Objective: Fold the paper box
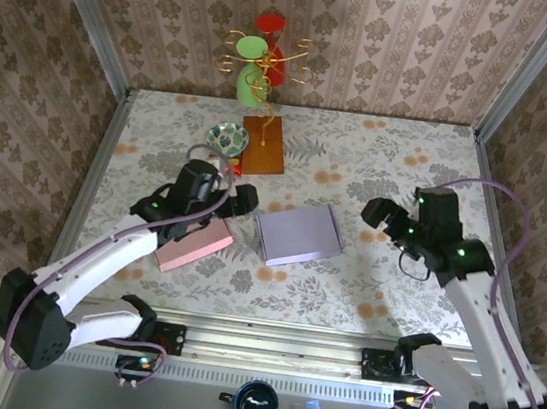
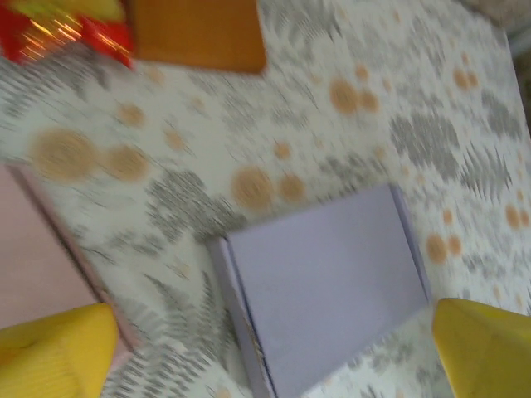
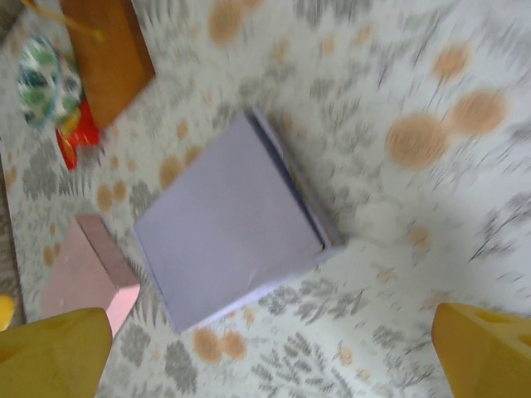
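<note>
Lavender box (image 1: 298, 234), folded shut and lying flat, lid up, near the middle of the table (image 1: 400, 161), slightly skewed, nothing touching it

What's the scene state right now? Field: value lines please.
lavender box: lying flat, looks closed, nothing touching it
pink box: left of the lavender box, apart from it
left gripper: open, holding nothing
right gripper: open, holding nothing, right of the lavender box
wooden board: far side, beside the patterned bowl
</note>
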